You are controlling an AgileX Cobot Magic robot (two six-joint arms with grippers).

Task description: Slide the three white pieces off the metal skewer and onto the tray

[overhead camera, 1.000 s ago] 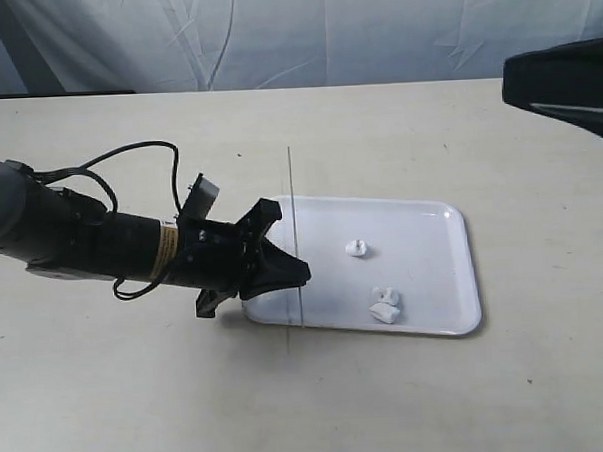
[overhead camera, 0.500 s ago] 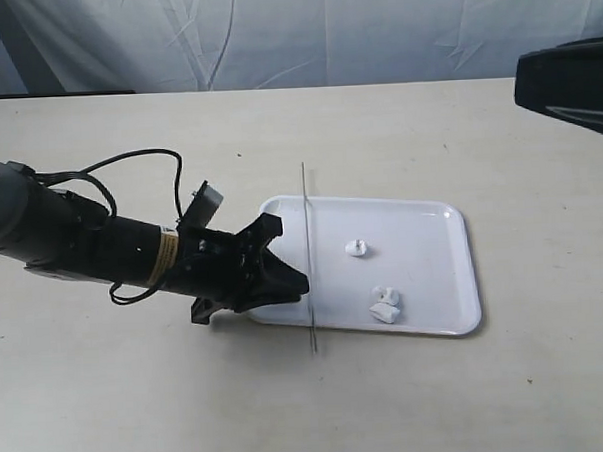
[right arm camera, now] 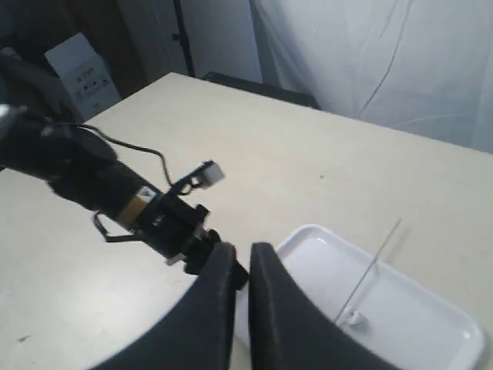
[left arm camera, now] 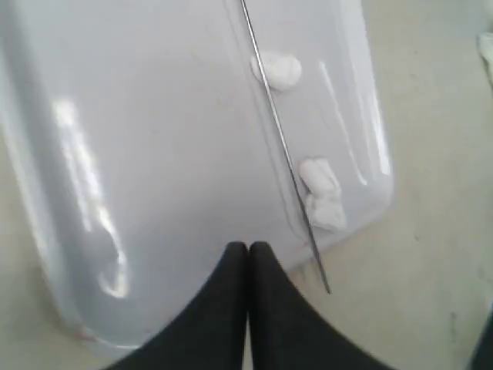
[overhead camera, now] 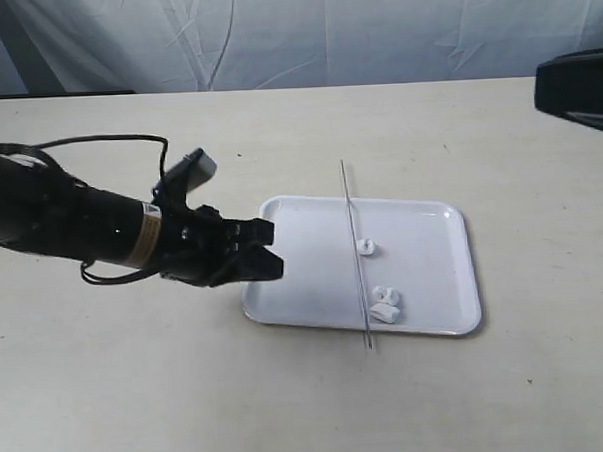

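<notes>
A lab test bench: bare beige table [overhead camera: 109, 395], draped white backdrop [overhead camera: 273, 37].

- My left arm [overhead camera: 51, 212] is a thick, matt-black cylinder that steps down in width toward the wrist.
- A tan band [overhead camera: 148, 238] with small dark marks wraps the wrist like a label.
- A thin black cable [overhead camera: 118, 141] arcs off the top of the arm, and a second loop hangs below it.
- A small grey-white block [overhead camera: 197, 166] sits on a black bracket near the wrist.
- My left gripper [left arm camera: 248, 248] has smooth black fingers tapering to narrow tips.
- My right gripper [right arm camera: 242, 258] has rounded, plain black fingers.
- From outside, I see only a black housing [overhead camera: 579, 89] of the right arm.
</notes>
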